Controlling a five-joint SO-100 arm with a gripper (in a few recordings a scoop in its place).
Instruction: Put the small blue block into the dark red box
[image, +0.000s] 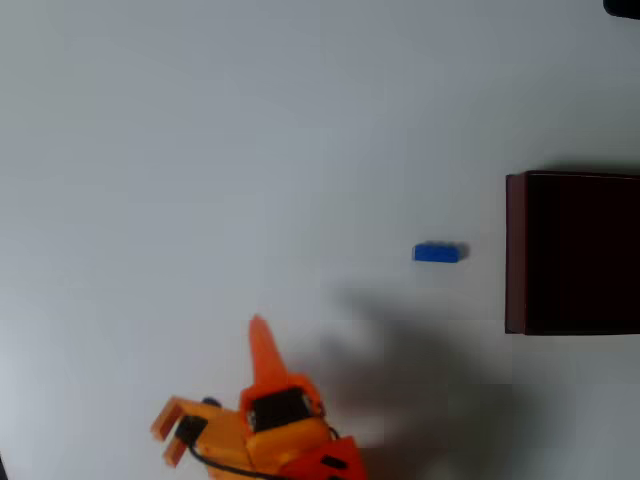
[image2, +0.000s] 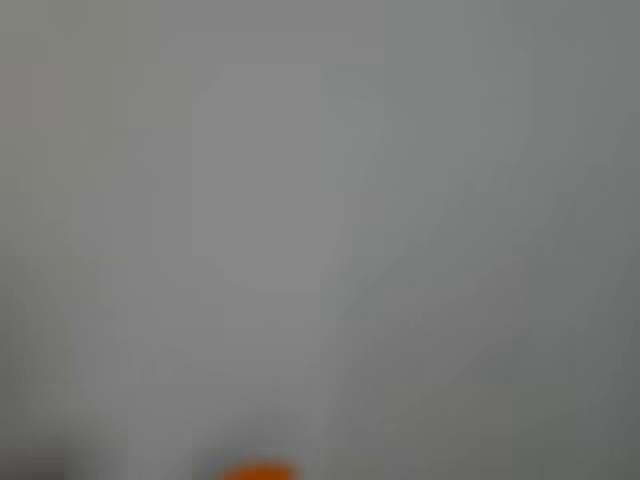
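One small blue block lies flat on the table, a tiny bright brick with hard, sharp edges, roughly twice as long as it is wide, its long side running left to right in the overhead view. It sits on bare tabletop near the left wall of the box, apart from it and not touching. There is one dark red box, large and square-cornered, with thin maroon walls and an inside so dark it reads almost black; the right part of it is cut off by the picture's edge.

The table is a smooth, matte, pale grey-white surface with no visible grain or marks. A soft shadow spreads across it to the right of the arm.

One arm shows at the bottom of the overhead view, made of glossy orange plastic with black parts and a black cable. From it a long pointed orange finger sticks upward in the picture, well apart from the block and lower left of it. A second ridged orange piece juts out to the left. Whether the jaws are open or closed I cannot tell from here.

In the wrist view everything is blurred grey, with a small orange smudge at the bottom edge
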